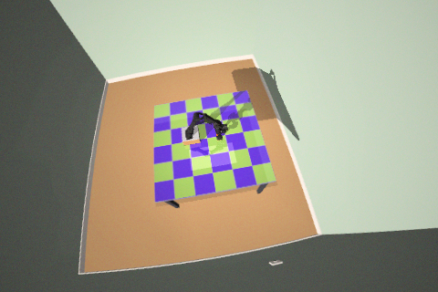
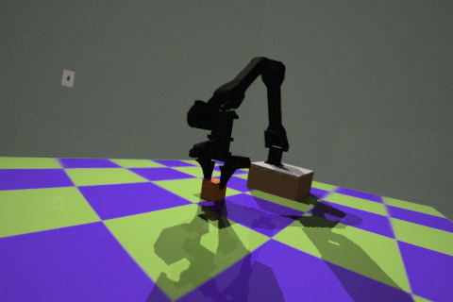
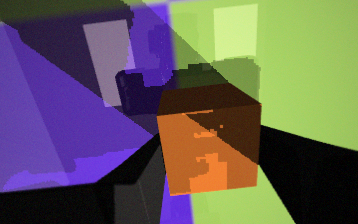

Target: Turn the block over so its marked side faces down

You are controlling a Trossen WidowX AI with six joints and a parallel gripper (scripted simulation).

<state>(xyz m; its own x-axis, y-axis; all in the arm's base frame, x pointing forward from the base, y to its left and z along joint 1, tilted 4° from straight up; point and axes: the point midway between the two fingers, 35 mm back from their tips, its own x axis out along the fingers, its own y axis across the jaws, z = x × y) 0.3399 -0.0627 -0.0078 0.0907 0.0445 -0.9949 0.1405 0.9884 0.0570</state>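
The orange block (image 2: 213,192) (image 3: 210,155) is a small cube on the checkered table (image 1: 204,184) (image 2: 136,200). It stands upright, with no gap to the table that I can make out. My gripper (image 2: 214,184) (image 3: 204,134) points down and is shut on the block, one black finger on each side of it. In the wrist view, the top and one side of the block show plain orange with patches of light and shadow; no mark can be made out on them. The faces against the fingers and the underside are hidden. In the top view the block is mostly hidden by the gripper.
The arm's base stands on a box (image 1: 192,141) (image 2: 277,183) with a pale top and brown sides, a short way from the block. The arm arches over from it. Shadows of the arm fall across the table around the block.
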